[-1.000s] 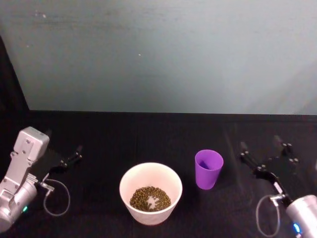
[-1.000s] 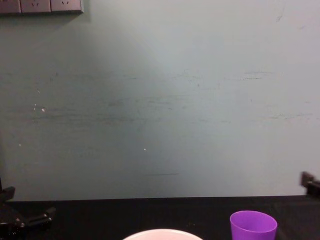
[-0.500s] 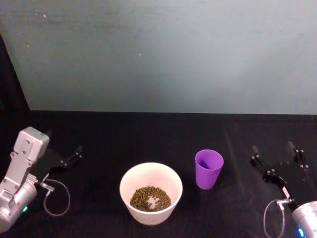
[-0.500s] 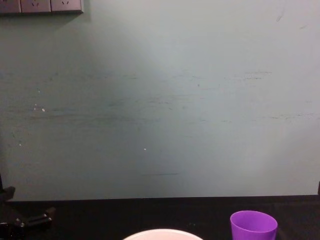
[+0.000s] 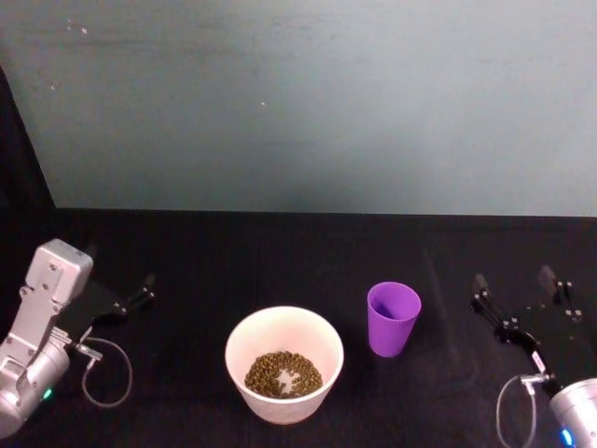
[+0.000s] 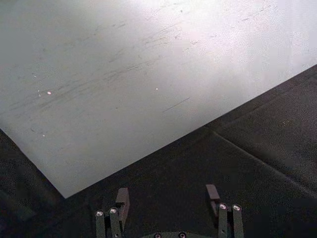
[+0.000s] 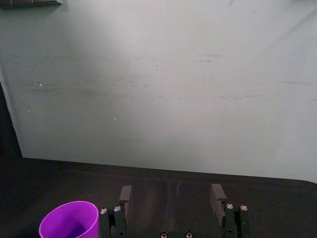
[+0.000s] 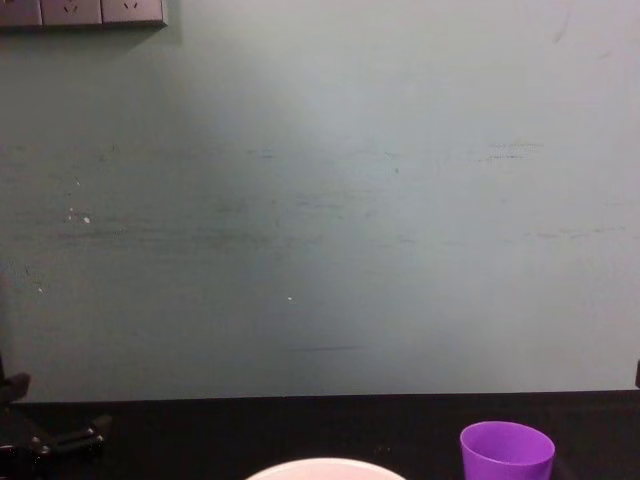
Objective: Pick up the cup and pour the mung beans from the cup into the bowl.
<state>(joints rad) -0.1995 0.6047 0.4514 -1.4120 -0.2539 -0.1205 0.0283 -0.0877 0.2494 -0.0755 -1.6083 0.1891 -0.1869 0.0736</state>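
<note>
The cup, smooth purple plastic, is placed upright on the black surface beside the round white bowl; mung beans are seen inside the bowl; the cup's bottom is hidden in shadow; both end effectors, left and right, are held apart, well away from the cup.

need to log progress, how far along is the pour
It looks finished: mung beans lie in the bowl, and the cup stands upright on the table beside it. Nothing is in hand: the right gripper is open, apart from the cup, and the left gripper is open at the table's left. Nothing visible remains.
</note>
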